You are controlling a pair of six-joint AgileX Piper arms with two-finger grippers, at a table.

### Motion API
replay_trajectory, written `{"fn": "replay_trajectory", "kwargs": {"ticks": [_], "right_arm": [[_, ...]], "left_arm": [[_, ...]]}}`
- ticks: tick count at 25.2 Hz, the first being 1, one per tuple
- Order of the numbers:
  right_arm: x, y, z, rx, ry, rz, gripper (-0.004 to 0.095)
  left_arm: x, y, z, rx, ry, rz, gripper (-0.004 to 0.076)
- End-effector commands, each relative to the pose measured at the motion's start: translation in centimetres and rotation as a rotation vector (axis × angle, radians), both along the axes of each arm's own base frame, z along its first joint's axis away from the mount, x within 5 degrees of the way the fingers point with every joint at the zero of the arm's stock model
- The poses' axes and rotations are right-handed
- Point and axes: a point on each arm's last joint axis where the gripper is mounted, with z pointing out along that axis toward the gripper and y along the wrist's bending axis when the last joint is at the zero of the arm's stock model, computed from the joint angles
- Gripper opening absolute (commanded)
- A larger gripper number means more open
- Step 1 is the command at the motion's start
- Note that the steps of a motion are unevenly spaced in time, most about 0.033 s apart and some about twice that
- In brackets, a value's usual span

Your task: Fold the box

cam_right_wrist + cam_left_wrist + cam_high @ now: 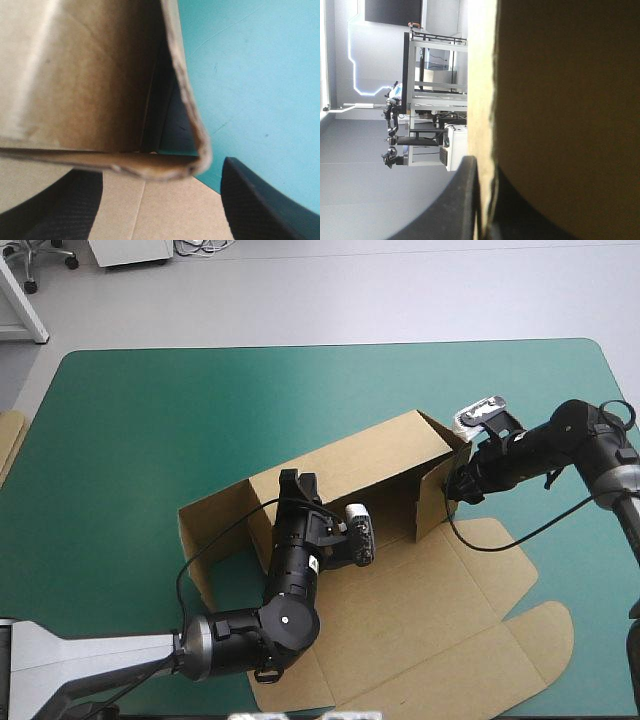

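Brown board of the box [370, 455] sits mid-desk [150, 410], walls partly raised, lid flat. The left fingers [462, 200] clamp the rear wall's edge. The right fingers [255, 200] stand wide, straddling the end corner. Likely next step: tuck that end wall inward, with the rear wall steadied.

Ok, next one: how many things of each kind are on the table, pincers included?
Brown board: 1 (the partly raised brown board box)
Black fin-fingered pincers: 2 (left pincer, right pincer)
Teal-green table cover: 1
Total: 4
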Motion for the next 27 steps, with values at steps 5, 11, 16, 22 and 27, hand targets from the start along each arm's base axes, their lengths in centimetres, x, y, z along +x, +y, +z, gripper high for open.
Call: {"fn": "replay_trajectory", "kwargs": {"ticks": [5, 11, 16, 22, 27], "right_arm": [[-0.3, 0.7, 2.6, 0.078, -0.117, 0.011, 0.0634], [-0.3, 1.0, 2.8, 0.112, -0.135, 0.026, 0.0634], [-0.2, 1.7, 2.4, 0.115, -0.156, 0.035, 0.0634], [-1.3, 4.4, -0.3, 0.072, -0.279, 0.043, 0.0634], [-3.0, 5.1, -1.8, 0.071, -0.354, -0.010, 0.0587]], "left_arm": [[-0.3, 0.1, 2.0, -0.058, -0.037, -0.029, -0.0010], [-0.3, 0.1, 2.0, -0.044, -0.041, -0.030, -0.0010], [-0.3, 0.1, 2.0, -0.022, -0.043, -0.037, -0.0010], [-0.3, 0.1, 2.0, -0.021, -0.044, -0.035, -0.0010], [-0.3, 0.0, 2.0, -0.013, -0.044, -0.041, -0.0010]]}}
